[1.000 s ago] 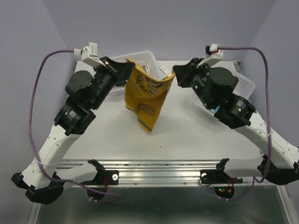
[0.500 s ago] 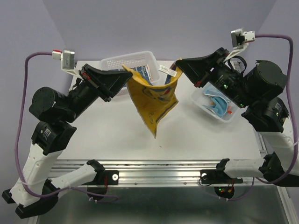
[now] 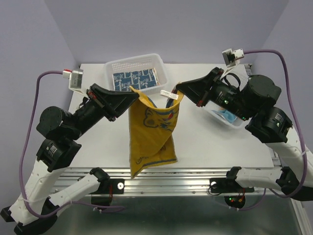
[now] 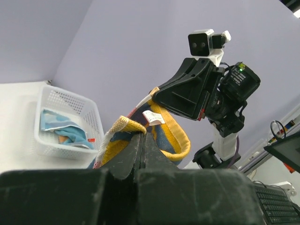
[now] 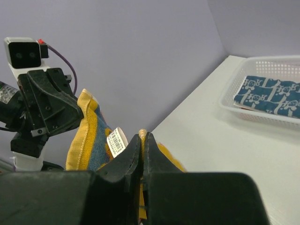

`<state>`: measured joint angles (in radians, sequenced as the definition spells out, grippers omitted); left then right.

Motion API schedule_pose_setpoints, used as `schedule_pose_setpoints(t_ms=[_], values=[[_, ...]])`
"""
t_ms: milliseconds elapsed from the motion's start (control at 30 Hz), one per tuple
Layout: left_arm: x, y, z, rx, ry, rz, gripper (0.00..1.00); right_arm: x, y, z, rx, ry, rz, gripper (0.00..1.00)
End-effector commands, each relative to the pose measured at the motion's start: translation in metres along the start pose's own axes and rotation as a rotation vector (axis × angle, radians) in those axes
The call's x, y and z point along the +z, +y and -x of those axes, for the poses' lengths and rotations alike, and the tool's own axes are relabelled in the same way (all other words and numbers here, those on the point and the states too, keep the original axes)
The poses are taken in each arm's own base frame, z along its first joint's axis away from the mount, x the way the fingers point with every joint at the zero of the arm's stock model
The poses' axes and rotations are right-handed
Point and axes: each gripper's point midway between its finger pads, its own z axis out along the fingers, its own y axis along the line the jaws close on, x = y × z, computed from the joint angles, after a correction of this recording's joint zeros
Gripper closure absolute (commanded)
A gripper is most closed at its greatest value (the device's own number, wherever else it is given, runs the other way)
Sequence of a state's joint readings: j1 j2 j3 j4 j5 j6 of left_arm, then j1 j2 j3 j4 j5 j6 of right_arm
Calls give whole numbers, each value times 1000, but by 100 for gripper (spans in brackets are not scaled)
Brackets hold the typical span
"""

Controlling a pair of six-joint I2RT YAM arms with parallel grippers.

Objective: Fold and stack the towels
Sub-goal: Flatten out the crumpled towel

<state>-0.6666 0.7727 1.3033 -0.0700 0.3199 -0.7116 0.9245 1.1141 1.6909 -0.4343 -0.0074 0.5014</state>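
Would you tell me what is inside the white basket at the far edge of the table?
A navy towel with a pale blue pattern lies flat inside the basket; anything beneath it is covered.

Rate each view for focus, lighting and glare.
Top external: soft, even light, sharp throughout, with no glare on the hanging yellow towel. Left wrist: the left pincer is a dark, soft-edged mass close to the lens, while the towel's hem just beyond it is clearer. Right wrist: the right pincer is likewise dark and close, and the white basket beyond looks crisp.
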Motion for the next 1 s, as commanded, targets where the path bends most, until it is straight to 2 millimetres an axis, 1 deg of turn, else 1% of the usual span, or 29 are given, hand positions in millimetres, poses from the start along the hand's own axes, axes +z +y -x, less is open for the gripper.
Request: schedule_pose_setpoints(t_ms=[0,33,67,100,133,167,200,233,267,333,367,400,433,467,533,567,600,667,700,733,767,833,867,900,933,967], values=[[7,21,-1,8,-54,53,100,5,-39,11,-23,-137,-180,99],[9,31,-2,10,-64,88,100,8,-44,2,-31,-120,-189,99],[12,51,1,11,-105,166,100,13,-67,-9,-42,-121,-280,99],[14,63,-1,21,-112,208,100,15,-80,-13,-62,-127,-328,99],[16,85,-1,33,-139,289,100,19,-97,-15,-72,-155,-410,99],[18,98,-2,37,-151,341,100,21,-108,-19,-85,-162,-453,99],[25,116,-9,47,-135,396,100,24,-123,-29,-110,-153,-509,99],[27,130,-7,62,-148,452,100,23,-137,-26,-122,-187,-581,99],[35,148,-14,72,-131,503,100,31,-150,-37,-144,-170,-630,99],[41,164,-15,89,-130,546,100,36,-171,-43,-167,-168,-696,99],[42,176,-11,100,-150,591,100,40,-180,-47,-175,-160,-720,99],[46,192,-14,114,-140,632,100,47,-197,-51,-185,-148,-750,99],[48,201,-15,121,-134,654,100,51,-206,-55,-191,-139,-763,99],[52,217,-12,131,-140,679,100,56,-222,-56,-196,-137,-791,99],[54,236,-10,129,-126,691,100,62,-236,-60,-202,-130,-804,99],[56,243,-14,120,-102,681,100,64,-243,-63,-200,-123,-808,99],[52,268,-12,112,-102,732,100,65,-253,-64,-201,-121,-822,99],[47,292,-15,103,-92,784,100,72,-266,-71,-199,-106,-827,99],[44,310,-16,100,-85,821,100,72,-275,-69,-197,-109,-839,99],[42,317,-19,99,-77,833,100,74,-281,-71,-195,-102,-843,99],[42,327,-26,100,-56,843,100,77,-294,-77,-190,-83,-853,99],[42,335,-27,103,-57,849,100,82,-305,-83,-180,-68,-856,99],[42,343,-31,107,-45,862,100,85,-314,-90,-176,-50,-863,99],[42,348,-32,107,-40,870,100,86,-321,-91,-167,-50,-875,99],[44,349,-33,109,-33,863,100,87,-324,-94,-165,-41,-874,99],[45,356,-37,109,-21,869,100,89,-330,-100,-163,-28,-883,99]])
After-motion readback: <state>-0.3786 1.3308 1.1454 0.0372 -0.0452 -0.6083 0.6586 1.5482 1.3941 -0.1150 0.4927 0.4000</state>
